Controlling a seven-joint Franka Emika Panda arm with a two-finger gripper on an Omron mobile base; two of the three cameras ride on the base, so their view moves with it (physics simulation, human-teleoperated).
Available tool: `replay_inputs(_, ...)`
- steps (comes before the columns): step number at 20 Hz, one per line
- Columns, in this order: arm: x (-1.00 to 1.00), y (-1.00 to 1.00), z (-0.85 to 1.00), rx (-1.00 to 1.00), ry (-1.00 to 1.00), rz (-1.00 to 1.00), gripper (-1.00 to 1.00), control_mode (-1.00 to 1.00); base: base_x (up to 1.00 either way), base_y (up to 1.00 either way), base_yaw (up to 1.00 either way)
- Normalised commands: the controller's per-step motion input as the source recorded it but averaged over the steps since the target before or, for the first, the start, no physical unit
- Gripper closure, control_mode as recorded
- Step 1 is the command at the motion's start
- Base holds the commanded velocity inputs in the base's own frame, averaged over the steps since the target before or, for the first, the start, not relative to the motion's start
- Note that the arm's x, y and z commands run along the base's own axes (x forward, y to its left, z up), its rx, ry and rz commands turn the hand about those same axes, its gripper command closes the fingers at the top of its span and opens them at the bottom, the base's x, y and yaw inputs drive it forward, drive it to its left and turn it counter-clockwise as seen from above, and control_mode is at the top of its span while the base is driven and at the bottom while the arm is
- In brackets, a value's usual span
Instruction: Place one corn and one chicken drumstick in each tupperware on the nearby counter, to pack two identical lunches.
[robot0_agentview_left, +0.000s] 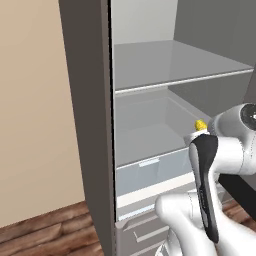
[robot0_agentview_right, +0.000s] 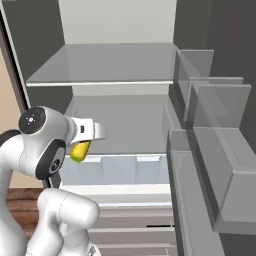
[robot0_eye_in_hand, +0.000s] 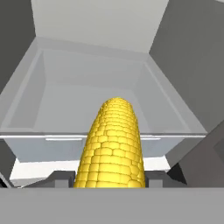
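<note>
The claw (robot0_eye_in_hand: 109, 181) is clenched around the base of a yellow corn cob with bumpy kernels (robot0_eye_in_hand: 111, 144), which points forward from it above the pale translucent fridge drawer (robot0_eye_in_hand: 26, 144) just below, probably so it can be carried out toward the counter.

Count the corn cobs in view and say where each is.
1: a yellow corn cob held in the pincer in front of the open fridge drawer. Others may be hidden.
</note>
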Motion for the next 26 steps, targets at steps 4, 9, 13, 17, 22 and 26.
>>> replay_inputs(4,0.0,0.0,0.0,0.0,0.0,0.0,1.0,1.0,-0.7,0.18,0.06)
replay_inputs(9,0.0,0.0,0.0,0.0,0.0,0.0,1.0,1.0,-1.0,0.0,0.01)
replay_inputs(13,0.0,0.0,0.0,0.0,0.0,0.0,1.0,1.0,-1.0,0.0,0.0)
replay_inputs(17,0.0,0.0,0.0,0.0,0.0,0.0,1.0,1.0,-1.0,-0.01,0.0)
replay_inputs(22,0.0,0.0,0.0,0.0,0.0,0.0,1.0,1.0,-1.0,-0.06,0.0)
replay_inputs(26,0.0,0.0,0.0,0.0,0.0,0.0,1.0,1.0,-0.94,-0.42,0.0)
